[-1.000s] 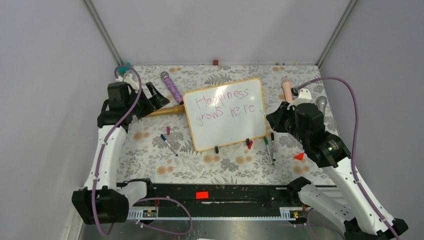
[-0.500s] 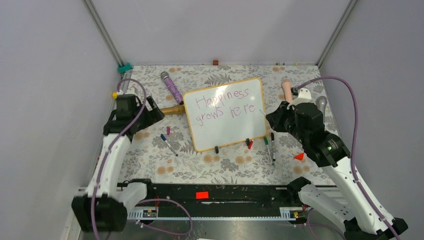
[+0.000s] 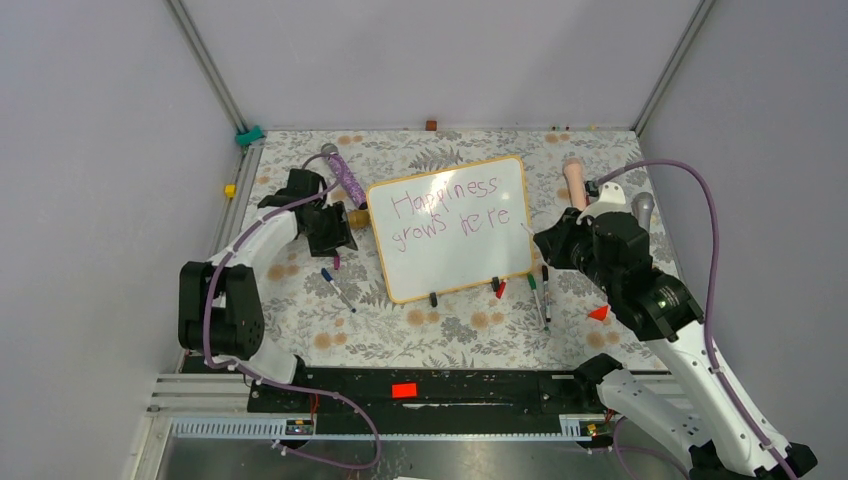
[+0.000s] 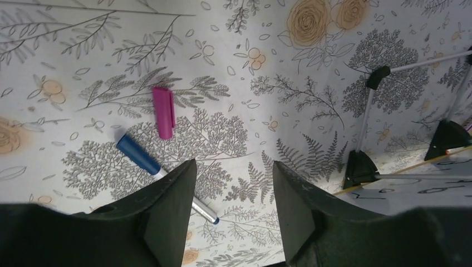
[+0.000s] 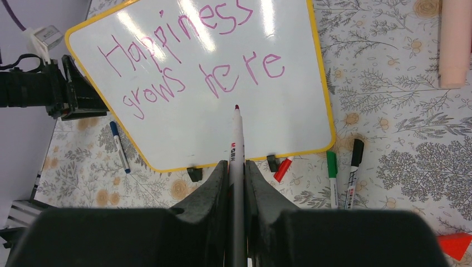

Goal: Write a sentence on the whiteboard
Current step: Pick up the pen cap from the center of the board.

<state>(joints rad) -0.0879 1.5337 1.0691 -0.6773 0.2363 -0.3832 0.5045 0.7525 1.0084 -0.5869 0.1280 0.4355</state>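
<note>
From above, the whiteboard (image 3: 452, 227) stands mid-tabletop (image 3: 450, 335) bearing the sentence (image 3: 447, 212) in pink. The left wrist view shows the left gripper (image 4: 231, 211) with jaws apart, empty, over a blue marker (image 4: 151, 166) and pink cap (image 4: 163, 112). The right wrist view has the right gripper (image 5: 236, 183) clamped on a pink marker (image 5: 237, 150), tip just below "here".

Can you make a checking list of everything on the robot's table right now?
Surface: floral cloth over the table.
Job's things: whiteboard stands propped up; pink sentence reads "Happiness grows here".
Clutter: blue marker, pink cap, green marker, black marker, red cap, purple wand, peach roll.
Grippers: right gripper shut on the pink marker, tip above the board; left gripper open, empty.
Cables: purple cable loops on each arm.
Surroundings: plain grey walls.
</note>
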